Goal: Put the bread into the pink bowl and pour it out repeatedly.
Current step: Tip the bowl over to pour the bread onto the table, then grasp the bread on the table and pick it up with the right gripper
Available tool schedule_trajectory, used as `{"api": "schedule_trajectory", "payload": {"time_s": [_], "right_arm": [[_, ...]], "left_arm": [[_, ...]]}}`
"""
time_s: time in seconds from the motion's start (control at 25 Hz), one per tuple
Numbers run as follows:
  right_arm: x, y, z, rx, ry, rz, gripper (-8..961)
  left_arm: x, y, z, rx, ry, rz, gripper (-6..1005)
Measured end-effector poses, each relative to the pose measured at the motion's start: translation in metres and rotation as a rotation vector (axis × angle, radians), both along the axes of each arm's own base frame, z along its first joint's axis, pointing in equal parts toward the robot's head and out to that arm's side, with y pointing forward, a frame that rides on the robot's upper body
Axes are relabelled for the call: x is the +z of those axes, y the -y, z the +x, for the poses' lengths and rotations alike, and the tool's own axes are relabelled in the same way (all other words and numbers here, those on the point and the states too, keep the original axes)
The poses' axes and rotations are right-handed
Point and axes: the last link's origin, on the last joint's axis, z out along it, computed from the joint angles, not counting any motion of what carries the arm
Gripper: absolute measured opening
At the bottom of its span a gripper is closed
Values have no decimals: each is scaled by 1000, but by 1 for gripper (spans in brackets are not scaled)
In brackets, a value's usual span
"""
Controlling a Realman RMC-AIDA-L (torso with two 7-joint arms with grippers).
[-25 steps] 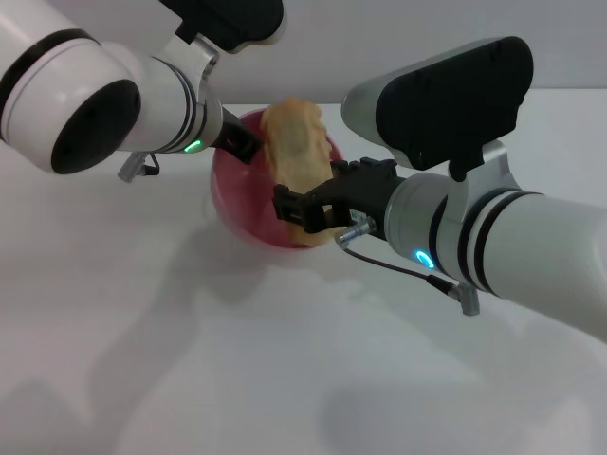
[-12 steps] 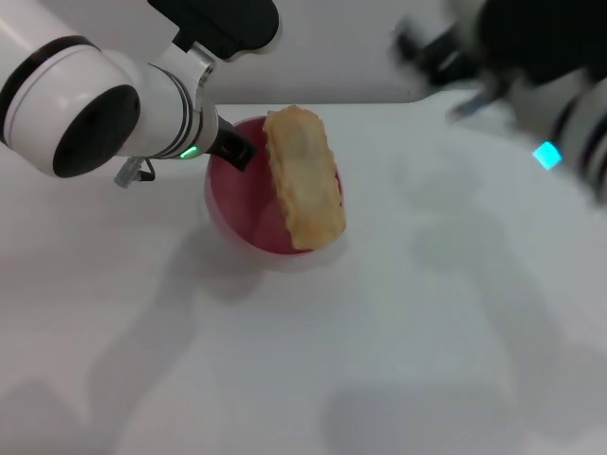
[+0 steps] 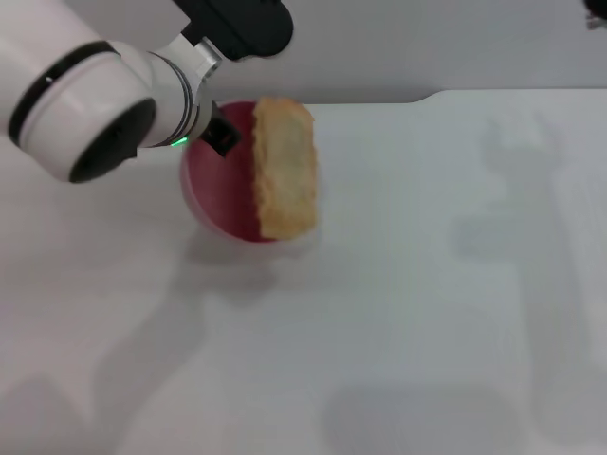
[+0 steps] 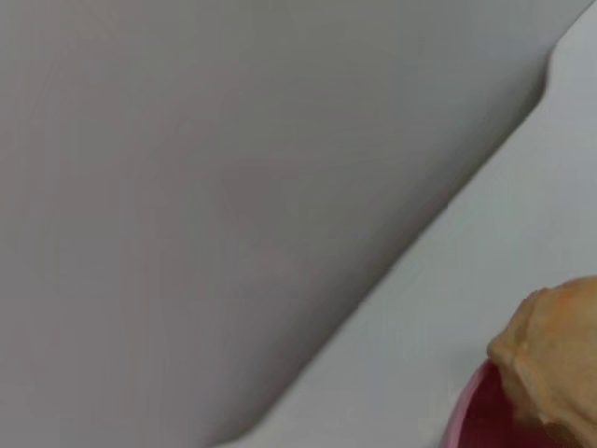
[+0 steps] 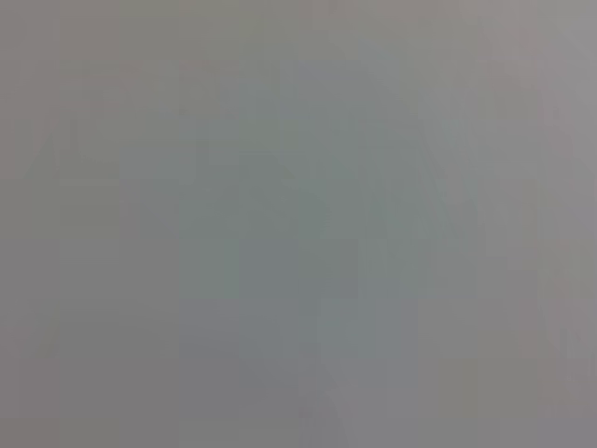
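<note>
From the head view, the left arm reaches in from the far left, and the left gripper [image 3: 220, 136] sits at the far-left rim of the bowl [image 3: 213, 190]. Its dark fingers look closed on that rim, though only a small part of them shows past the white wrist. The bowl is tipped, its pink inside facing the camera, a little left of centre in the view. The bread [image 3: 283, 167] lies across the bowl's right side, long axis running far to near, its near end hanging past the rim and its far end rising above it. Faint shadows fall on the table to the right. The right gripper is out of sight here, bar a dark speck at the far right corner that I cannot identify.

In the left wrist view, one end of the bread [image 4: 555, 359] and a sliver of the bowl [image 4: 471, 415] show at one corner, with the table's edge and a grey wall beyond.

The right wrist view is plain grey; nothing can be made out.
</note>
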Motion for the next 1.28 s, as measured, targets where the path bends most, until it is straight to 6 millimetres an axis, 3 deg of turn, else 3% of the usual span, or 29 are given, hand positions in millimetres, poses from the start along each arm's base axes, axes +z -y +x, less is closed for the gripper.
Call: {"api": "schedule_trajectory", "payload": {"time_s": [0.24,0.68,0.96,1.28], "right_arm": [[-2,3,17,-47,-47,3,730],[2,5,22,-73,-58,17,731],[-4,6,24,-109,-80,-26,730],[-22,16,17,-219,-117,-292,730]], "left_arm": [[-7,6,15,-136,-162,-10,99],[-26,27,34,-337,-389,-17,103],[-21,26,42,-300,-291,33,105],[1,19,36,6,-3,48,107]]}}
